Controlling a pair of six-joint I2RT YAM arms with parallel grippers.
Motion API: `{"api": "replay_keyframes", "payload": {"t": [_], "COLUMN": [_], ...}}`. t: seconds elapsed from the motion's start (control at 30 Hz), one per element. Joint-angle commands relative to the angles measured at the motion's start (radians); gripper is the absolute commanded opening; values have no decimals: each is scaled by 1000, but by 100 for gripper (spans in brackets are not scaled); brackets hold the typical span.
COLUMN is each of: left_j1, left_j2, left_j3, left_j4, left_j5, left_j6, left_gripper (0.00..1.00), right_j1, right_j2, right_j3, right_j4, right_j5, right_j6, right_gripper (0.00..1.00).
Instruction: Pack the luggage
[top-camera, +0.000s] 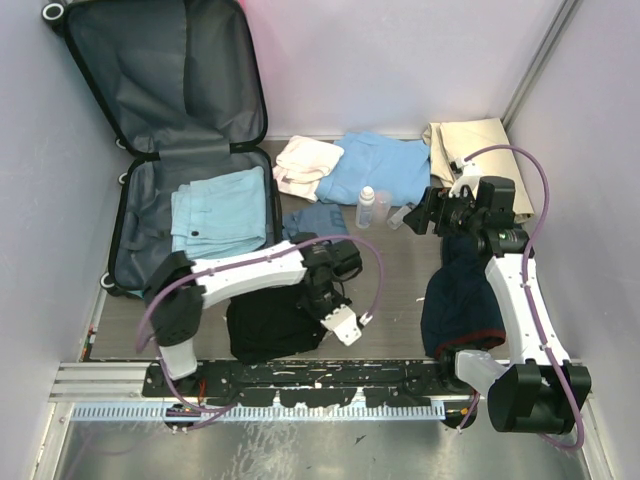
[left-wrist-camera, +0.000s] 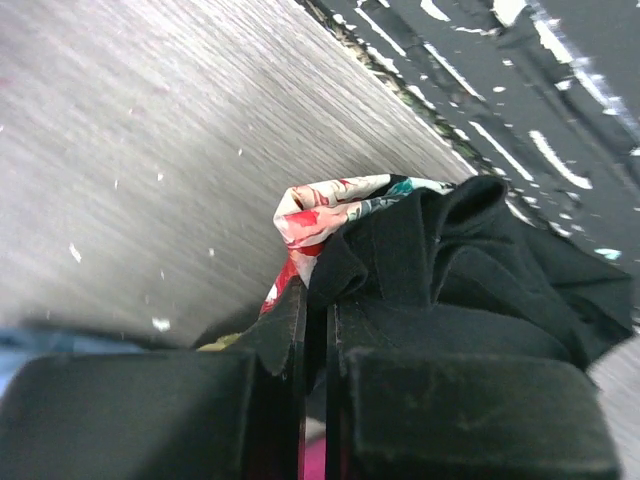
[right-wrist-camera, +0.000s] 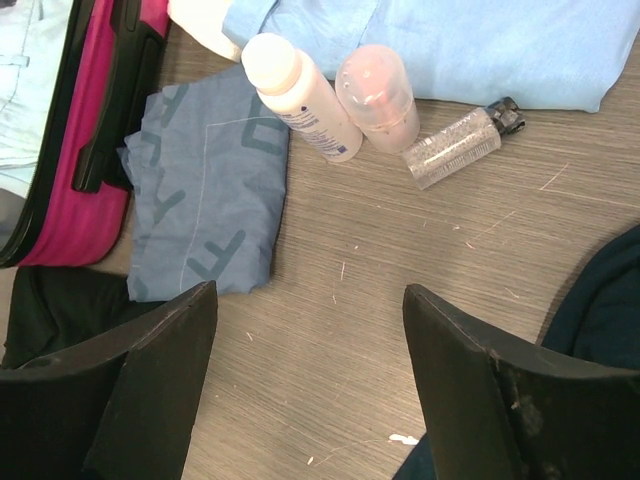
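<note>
At the back left of the grey desk (top-camera: 400, 290), the small pink hard-shell suitcase (top-camera: 160, 70) lies open. Its dark-grey-lined lid leans on the wall, and a folded pale blue garment (top-camera: 218, 210) lies in the lower half. Near the front edge, the left gripper (left-wrist-camera: 315, 320) has its jaws clenched on a fold of crumpled black cloth (left-wrist-camera: 470, 290), next to a bit of red-flowered fabric (left-wrist-camera: 320, 210). The right gripper (right-wrist-camera: 308, 295) hangs over bare desk with jaws released, grasping nothing. Beyond it lie 3 small bottles: a white bottle (right-wrist-camera: 300, 95) touching a pink bottle (right-wrist-camera: 378, 95), and a clear bottle (right-wrist-camera: 460, 148) just beside them. A folded blue-grey patterned cloth (right-wrist-camera: 210, 190) lies just beside the suitcase's pink side.
</note>
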Motion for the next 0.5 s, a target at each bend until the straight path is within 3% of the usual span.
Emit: {"api": "replay_keyframes", "payload": {"t": [0.0,0.23,0.47], "left_j1": [26,115,243], "left_j2": [-193,-378,-456], "left_j3": [44,77,220], "left_j4": [-156,-300,-410], "left_j5": [3,-97,-192], "left_j6": [-203,-422,-640], "left_gripper": [0,0,0], "right_j1": [-5,-4,-3], "right_j2": [-45,-32,-8], "right_j3": [19,12,39], "right_j4": [22,31,31], "right_j5": [-25,-50,-71], "right_j6": [8,7,7], "right_gripper": [79,77,76]}}
